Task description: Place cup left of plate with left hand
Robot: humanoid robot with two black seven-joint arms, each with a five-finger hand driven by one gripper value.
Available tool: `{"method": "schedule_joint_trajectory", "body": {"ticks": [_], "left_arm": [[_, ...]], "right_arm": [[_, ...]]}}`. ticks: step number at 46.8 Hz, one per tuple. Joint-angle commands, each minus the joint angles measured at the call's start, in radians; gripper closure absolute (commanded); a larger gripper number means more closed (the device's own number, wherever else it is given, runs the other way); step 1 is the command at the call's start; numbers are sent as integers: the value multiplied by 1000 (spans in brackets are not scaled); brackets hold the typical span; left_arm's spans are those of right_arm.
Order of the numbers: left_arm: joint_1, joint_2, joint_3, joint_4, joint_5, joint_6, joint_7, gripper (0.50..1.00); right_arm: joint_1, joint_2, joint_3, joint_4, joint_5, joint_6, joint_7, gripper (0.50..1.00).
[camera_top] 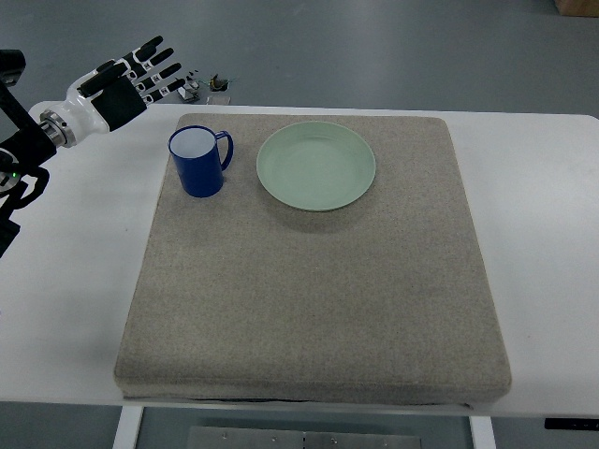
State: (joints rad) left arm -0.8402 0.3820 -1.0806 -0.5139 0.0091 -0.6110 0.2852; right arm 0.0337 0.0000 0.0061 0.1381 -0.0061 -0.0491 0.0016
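Nearest the camera, only bare grey mat [309, 309] on a white table [543, 234]. Farther back, 1 blue cup [198, 161], upright on the mat just left of the green plate [316, 166], close beside but apart, handle turned toward the plate. Down and to the right of the left hand [131, 82], clear of it. Fingers stretched out straight, gripping nothing, raised beyond the mat's far left corner. Likely rigid, light, glazed and a bit slippery; best taken around the body, away from the handle. Empty or not: looks empty. Small clutter behind the hand, too blurred to name. Right hand nowhere to be seen.
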Motion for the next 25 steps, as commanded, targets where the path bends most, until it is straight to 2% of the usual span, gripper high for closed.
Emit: {"method": "schedule_joint_trajectory", "body": {"ticks": [1, 25], "left_arm": [[-2, 0, -1, 2, -1, 0, -1, 500], [0, -2, 1, 3, 0, 0, -1, 500]], "right_arm": [[0, 0, 0, 0, 0, 0, 0, 566], [-2, 0, -2, 11, -8, 5, 2, 566]]}}
